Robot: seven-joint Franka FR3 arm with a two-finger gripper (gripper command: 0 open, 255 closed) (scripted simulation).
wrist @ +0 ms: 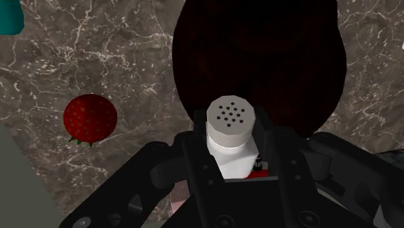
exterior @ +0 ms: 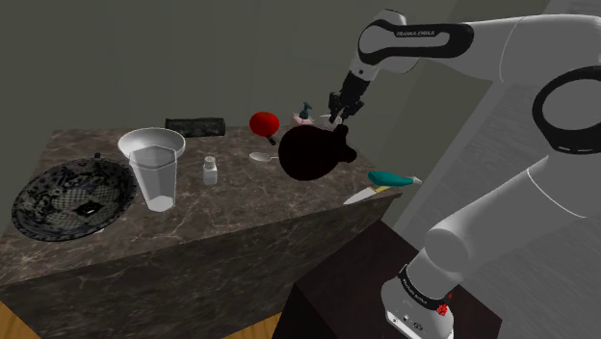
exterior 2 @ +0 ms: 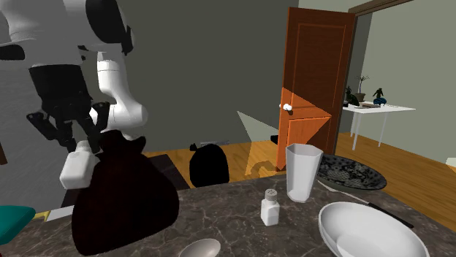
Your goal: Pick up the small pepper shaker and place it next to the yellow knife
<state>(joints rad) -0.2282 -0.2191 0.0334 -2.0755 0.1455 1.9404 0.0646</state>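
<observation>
Counter (exterior: 241, 207): dark marble top with pale veining, and a matching front face. The wall (exterior: 193, 58) behind it is plain grey-green and dim. Floor (exterior 2: 245, 155): wood plank, warm orange-brown; a strip of it also shows below the counter in the shoulder view. Second exterior view: orange-brown panelled door (exterior 2: 314, 80) with a white knob (exterior 2: 288, 108), standing open, a bright wedge of light across its middle. Beyond the doorway stands a white table (exterior 2: 380, 109) on thin legs, with a small plant (exterior 2: 361, 84) on top.
</observation>
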